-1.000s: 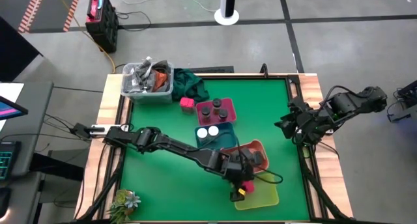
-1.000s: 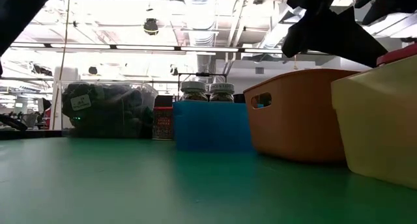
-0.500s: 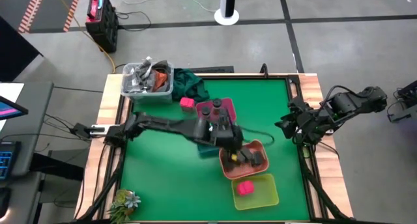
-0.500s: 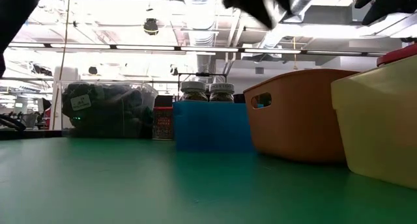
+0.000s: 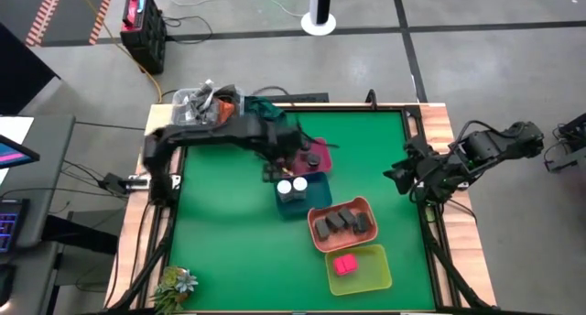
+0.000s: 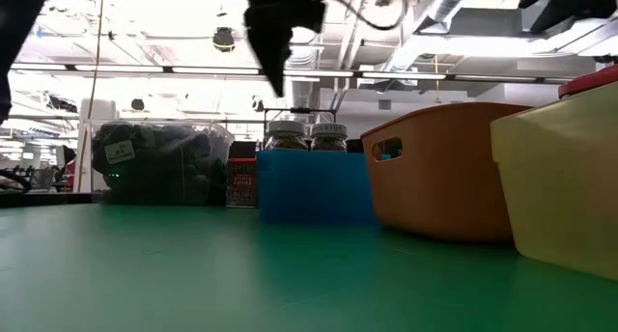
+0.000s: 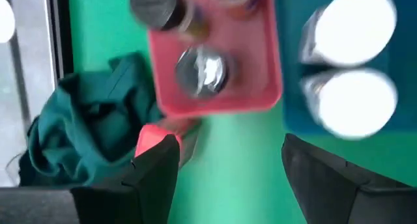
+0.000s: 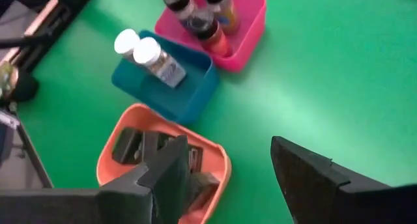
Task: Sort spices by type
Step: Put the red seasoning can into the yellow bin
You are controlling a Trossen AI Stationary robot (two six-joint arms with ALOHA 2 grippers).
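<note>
With two pink blocks (image 5: 344, 265) already in the yellow-green tray (image 5: 377, 276), the left hand (image 7: 225, 168), fingers apart and empty, nears the loose pink block (image 7: 155, 139) touching the pink tray (image 7: 215, 101), risking nudging its jars (image 7: 203, 70).

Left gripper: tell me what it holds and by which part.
Nothing. The left gripper is open and empty above the mat, with a pink block just ahead beside the pink tray. The right gripper is also open and empty.

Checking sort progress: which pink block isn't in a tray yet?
The pink block on the mat beside the pink tray, under the open left gripper; two other pink blocks lie in the yellow-green tray.
</note>
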